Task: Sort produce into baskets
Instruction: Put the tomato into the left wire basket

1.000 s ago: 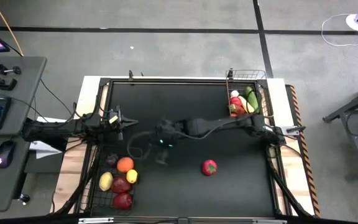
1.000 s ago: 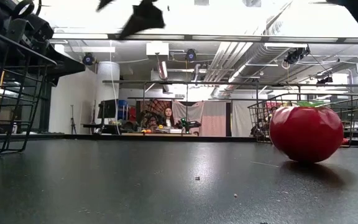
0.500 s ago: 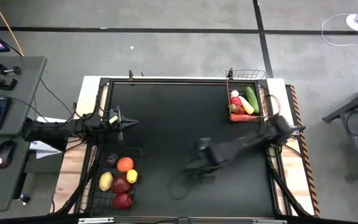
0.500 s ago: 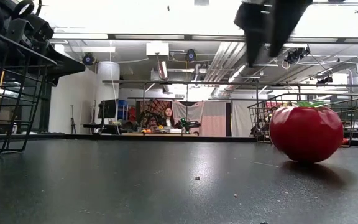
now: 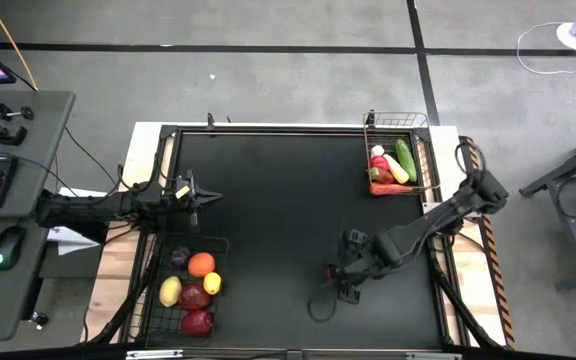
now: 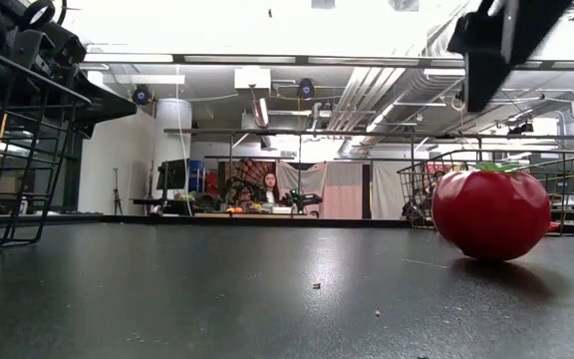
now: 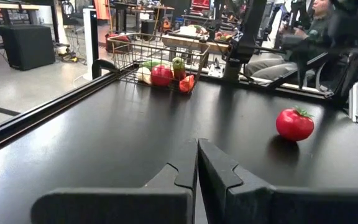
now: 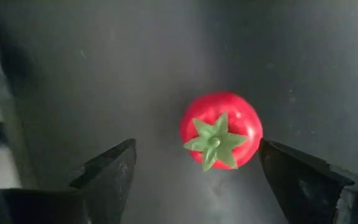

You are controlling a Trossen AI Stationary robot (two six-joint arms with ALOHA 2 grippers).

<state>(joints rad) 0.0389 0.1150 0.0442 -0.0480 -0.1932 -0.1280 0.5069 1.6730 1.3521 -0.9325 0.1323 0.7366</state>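
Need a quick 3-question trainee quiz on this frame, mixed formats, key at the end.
1. True or false: the right gripper is shut on the tomato.
2. Which basket holds the cucumber?
A. the lighter wire basket at the table's far right
B. the dark wire basket at the near left
C. neither
3. Fill in: the left gripper waits with its fingers ____.

Key:
1. False. It hangs above the tomato with fingers apart on either side, and the tomato sits on the table.
2. A
3. shut
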